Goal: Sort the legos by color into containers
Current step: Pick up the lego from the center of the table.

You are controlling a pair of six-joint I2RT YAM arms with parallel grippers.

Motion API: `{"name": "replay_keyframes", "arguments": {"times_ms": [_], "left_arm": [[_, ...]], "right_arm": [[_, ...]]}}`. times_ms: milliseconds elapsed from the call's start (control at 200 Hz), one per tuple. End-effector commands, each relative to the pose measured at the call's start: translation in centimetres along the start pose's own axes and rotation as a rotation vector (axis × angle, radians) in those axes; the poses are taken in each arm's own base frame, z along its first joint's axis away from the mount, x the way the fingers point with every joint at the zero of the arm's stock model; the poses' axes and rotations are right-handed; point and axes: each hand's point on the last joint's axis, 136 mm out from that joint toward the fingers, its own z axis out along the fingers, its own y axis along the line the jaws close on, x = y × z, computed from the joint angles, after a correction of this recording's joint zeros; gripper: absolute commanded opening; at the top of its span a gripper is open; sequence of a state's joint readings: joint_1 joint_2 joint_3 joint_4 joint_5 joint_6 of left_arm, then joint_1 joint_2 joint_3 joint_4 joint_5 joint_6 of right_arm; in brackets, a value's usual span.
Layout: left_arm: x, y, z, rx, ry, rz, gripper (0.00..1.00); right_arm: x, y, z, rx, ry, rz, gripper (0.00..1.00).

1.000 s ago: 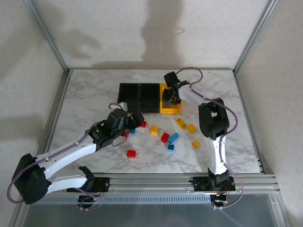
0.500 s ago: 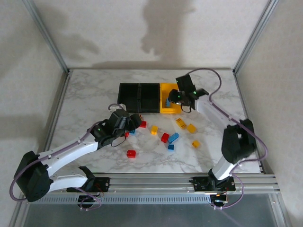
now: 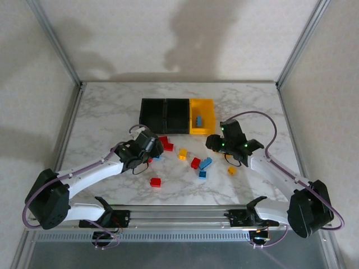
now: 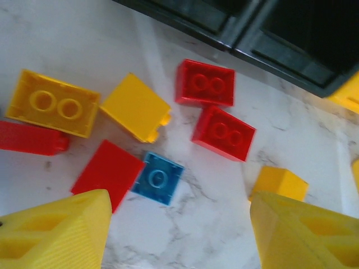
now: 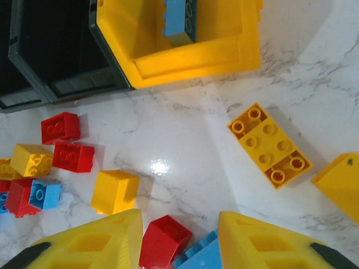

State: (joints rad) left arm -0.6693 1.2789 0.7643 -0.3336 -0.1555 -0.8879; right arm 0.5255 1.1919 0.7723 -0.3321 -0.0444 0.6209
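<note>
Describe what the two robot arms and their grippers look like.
The left arm and right arm are each built from slim white links joined by bulky black joints, with a thin purple cable looping along the outside. The left gripper and right gripper each carry two bright yellow wedge-shaped fingers with ribbed faces and hollow cut-outs.

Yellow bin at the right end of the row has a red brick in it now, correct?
No. The brick in the yellow bin is blue, not red, as the right wrist view shows. The bin is at the right end of the row.
</note>
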Motion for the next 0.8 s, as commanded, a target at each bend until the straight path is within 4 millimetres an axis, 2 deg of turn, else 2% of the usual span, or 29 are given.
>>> {"name": "replay_keyframes", "arguments": {"times_ms": [0,245,471,671,796], "left_arm": [[-0.7,4.3,-0.4,-0.126,-0.024,-0.024,0.63],[-1.7,8.1,-0.8,-0.225,-0.035,-0.045,0.62],[-2.2,12.9,-0.4,-0.347,-0.040,-0.125,0.59],[-1.5,16.1,-0.7,-0.407,-0.049,-0.204,0.57],[-0.5,16.9,-0.4,-0.408,-0.030,-0.224,0.56]], "right_arm": [[0.4,0.9,-0.2,-0.055,-0.018,0.022,0.39],[1.6,1.2,0.2,-0.067,0.006,0.013,0.39],[2.3,1.1,0.7,-0.068,0.020,0.029,0.39],[2.7,1.3,1.1,-0.070,0.031,0.029,0.39],[2.8,1.1,1.5,-0.060,0.039,0.030,0.39]]}}
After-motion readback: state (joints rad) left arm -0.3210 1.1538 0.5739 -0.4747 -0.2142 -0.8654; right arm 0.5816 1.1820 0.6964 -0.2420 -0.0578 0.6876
